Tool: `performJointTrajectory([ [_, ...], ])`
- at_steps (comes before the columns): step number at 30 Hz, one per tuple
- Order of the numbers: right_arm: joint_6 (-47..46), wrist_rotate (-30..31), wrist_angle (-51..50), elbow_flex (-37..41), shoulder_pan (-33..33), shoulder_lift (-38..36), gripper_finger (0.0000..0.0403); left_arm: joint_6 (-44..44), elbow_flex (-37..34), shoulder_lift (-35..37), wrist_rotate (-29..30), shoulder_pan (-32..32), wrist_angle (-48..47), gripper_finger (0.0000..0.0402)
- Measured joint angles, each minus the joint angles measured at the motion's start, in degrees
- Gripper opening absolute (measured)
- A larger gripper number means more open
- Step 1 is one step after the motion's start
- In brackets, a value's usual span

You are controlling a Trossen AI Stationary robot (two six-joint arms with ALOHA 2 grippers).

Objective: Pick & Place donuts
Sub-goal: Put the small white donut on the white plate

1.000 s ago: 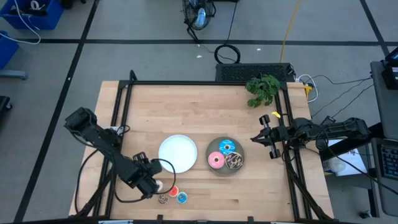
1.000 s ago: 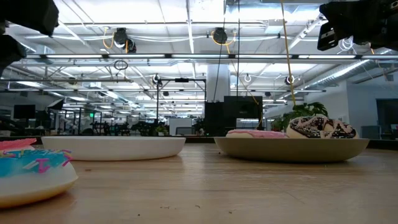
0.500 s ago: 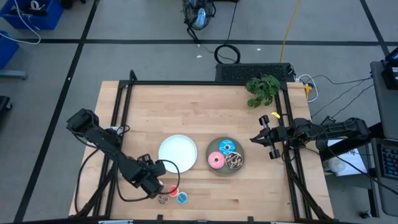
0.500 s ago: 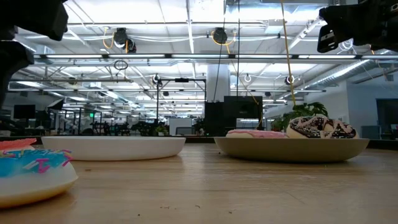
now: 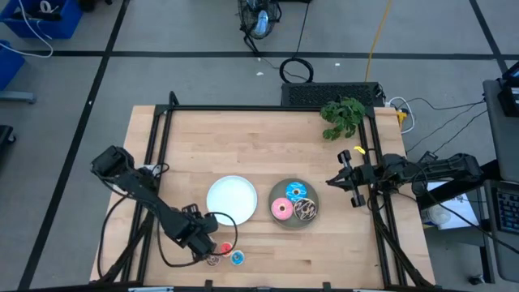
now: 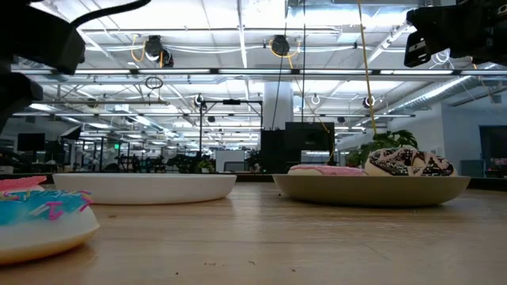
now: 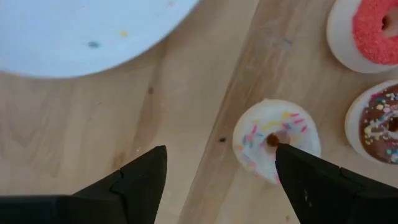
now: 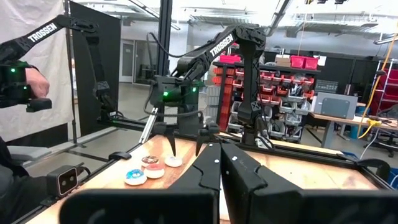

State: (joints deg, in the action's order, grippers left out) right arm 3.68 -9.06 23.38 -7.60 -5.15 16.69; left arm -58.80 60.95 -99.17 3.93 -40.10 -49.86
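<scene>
My left hand [image 7: 219,167], fingers spread wide, hovers over the tiny white-pink donut [image 7: 275,141] on the counter [image 7: 81,118]. It looks light, rigid, smooth; I'd pinch across its ring.

bare wood [image 5: 243,142] behind white plate [image 5: 232,199], tiny donuts [image 5: 225,253] crowd front edge

Bright overhead ceiling light, soft shadows; blurred near foreground in low view.

A white plate [image 5: 232,199] sits low centre on the wooden table [image 5: 243,138], a grey plate [image 5: 277,221] beside it, a green plant [image 5: 342,118] upper right
</scene>
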Motion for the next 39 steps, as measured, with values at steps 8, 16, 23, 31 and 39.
performJointTrajectory([
  [8,0.0,0.0,0.0,0.0,0.0,0.0,0.0000,1.4,0.0,-3.9,-2.4,1.0,0.9,0.0296],
  [16,0.0,0.0,-0.1,0.0,0.0,0.0,0.0000,3.6,0.2,-6.8,-3.8,2.0,3.5,0.0296],
  [23,0.0,0.0,-0.1,0.0,0.0,0.0,0.0000,4.7,0.2,-7.1,-4.6,2.2,4.6,0.0243],
  [31,0.0,0.0,-0.1,0.0,0.0,0.0,0.0000,3.3,0.4,-6.9,-8.5,3.5,4.8,0.0068],
  [39,0.1,0.1,-0.1,0.0,0.0,0.0,0.0000,8.6,7.1,-7.5,-11.1,5.6,-1.4,0.0023],
])
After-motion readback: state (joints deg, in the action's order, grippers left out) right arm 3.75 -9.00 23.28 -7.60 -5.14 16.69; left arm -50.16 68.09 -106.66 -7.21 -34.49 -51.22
